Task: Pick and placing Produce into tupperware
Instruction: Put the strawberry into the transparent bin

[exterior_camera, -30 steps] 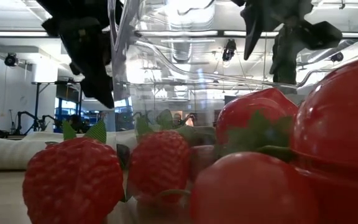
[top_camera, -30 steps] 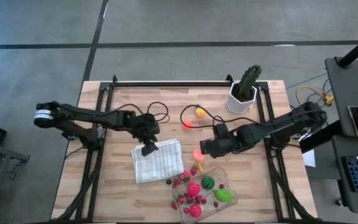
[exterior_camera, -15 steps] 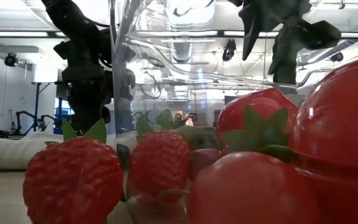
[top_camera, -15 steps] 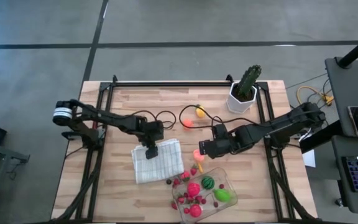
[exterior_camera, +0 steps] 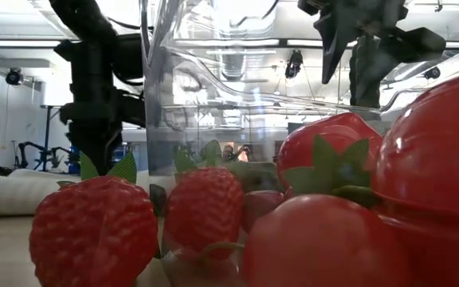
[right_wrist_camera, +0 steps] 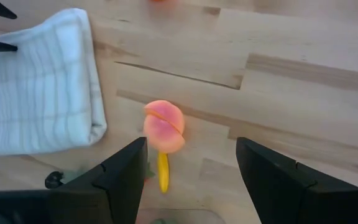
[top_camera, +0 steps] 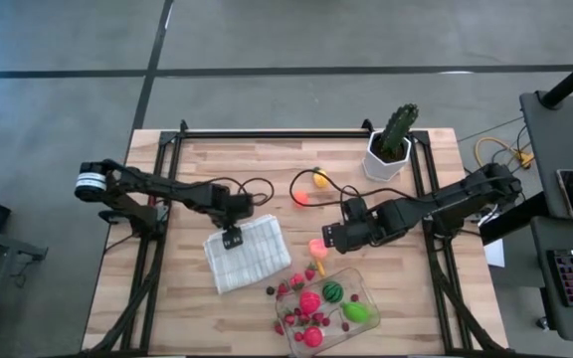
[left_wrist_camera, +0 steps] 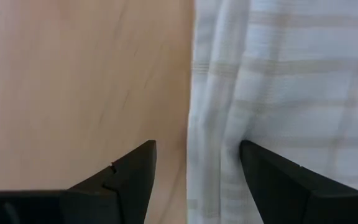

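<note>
the right hand (right_wrist_camera: 188,180) hovers with fingers spread apart over a pink peach (right_wrist_camera: 164,126) on the desk (top_camera: 197,159), just beside the clear tupperware (top_camera: 366,295). the peach looks light, hard and smooth, so pinching across its round middle seems safest. the left hand (top_camera: 231,239), fingers apart, straddles the folded cloth's (top_camera: 247,254) edge.

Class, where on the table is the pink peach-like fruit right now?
In the high view the pink fruit lies near the table's middle, just ahead of the open right pincer, between the folded cloth and the tupperware.
</note>
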`<action>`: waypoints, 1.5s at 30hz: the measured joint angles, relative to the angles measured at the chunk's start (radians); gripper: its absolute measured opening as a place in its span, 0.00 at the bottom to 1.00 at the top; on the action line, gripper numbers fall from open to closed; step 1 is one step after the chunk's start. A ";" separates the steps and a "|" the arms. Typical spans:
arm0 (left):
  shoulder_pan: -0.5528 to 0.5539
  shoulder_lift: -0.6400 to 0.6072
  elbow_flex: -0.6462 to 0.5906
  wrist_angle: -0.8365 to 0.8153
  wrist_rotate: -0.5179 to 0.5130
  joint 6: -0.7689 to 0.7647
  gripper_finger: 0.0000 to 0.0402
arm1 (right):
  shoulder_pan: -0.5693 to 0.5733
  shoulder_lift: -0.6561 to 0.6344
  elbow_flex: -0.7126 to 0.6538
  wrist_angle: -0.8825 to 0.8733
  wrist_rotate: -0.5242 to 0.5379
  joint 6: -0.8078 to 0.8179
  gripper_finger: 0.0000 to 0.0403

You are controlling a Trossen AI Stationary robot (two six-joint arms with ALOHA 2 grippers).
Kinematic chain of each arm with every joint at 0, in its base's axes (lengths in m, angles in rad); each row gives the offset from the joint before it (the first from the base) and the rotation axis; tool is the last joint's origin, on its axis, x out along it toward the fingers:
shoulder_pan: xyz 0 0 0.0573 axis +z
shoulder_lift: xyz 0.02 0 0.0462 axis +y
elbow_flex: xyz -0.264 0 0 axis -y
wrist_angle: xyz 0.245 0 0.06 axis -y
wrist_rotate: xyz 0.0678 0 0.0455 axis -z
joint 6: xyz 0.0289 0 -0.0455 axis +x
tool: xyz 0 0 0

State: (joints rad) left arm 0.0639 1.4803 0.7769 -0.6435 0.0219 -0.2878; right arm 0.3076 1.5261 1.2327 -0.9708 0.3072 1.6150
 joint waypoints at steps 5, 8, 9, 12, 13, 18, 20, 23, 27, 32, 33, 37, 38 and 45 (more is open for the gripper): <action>-0.006 -0.023 0.002 -0.036 -0.002 -0.007 0.54 | 0.000 0.000 0.000 0.001 0.004 0.000 0.59; -0.012 -0.074 0.024 -0.029 -0.002 -0.020 0.54 | 0.000 0.000 0.000 0.002 0.007 0.006 0.59; -0.013 -0.091 0.031 -0.029 -0.010 -0.020 0.54 | 0.000 0.000 0.000 0.002 0.007 0.007 0.59; -0.014 -0.148 0.047 -0.027 -0.046 -0.025 0.54 | 0.000 0.000 0.000 0.007 0.007 0.010 0.59; -0.013 -0.172 0.051 -0.018 -0.038 -0.019 0.54 | 0.000 0.000 0.000 0.010 0.006 0.013 0.59; -0.056 -0.295 0.050 0.049 0.091 0.015 0.54 | 0.008 0.000 0.000 0.023 -0.002 0.030 0.59; -0.102 -0.330 0.049 0.049 0.073 0.016 0.54 | 0.016 0.000 0.000 0.034 -0.017 0.015 0.59; -0.220 -0.367 0.044 0.049 -0.064 0.007 0.54 | 0.033 0.000 0.000 0.036 -0.044 -0.028 0.59; -0.467 -0.372 0.043 0.068 -0.372 -0.052 0.50 | 0.066 0.000 0.000 0.036 -0.045 -0.078 0.59; -0.744 -0.303 0.044 0.212 -0.639 -0.149 0.44 | 0.114 -0.001 0.000 0.035 -0.045 -0.148 0.59; -0.778 -0.281 0.048 0.248 -0.656 -0.192 0.43 | 0.126 0.000 0.000 0.034 -0.045 -0.150 0.59; -0.867 -0.176 0.079 0.358 -0.681 -0.333 0.42 | 0.188 0.000 -0.001 0.033 -0.030 -0.149 0.59; -0.882 -0.142 0.095 0.366 -0.688 -0.354 0.42 | 0.204 0.000 -0.002 0.034 -0.024 -0.145 0.59; -0.948 0.132 0.285 0.376 -0.694 -0.466 0.42 | 0.287 -0.001 -0.005 0.029 -0.018 -0.131 0.59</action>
State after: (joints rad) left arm -0.8839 1.6125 1.0615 -0.2674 -0.6717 -0.7536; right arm 0.5942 1.5255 1.2282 -0.9417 0.2888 1.4835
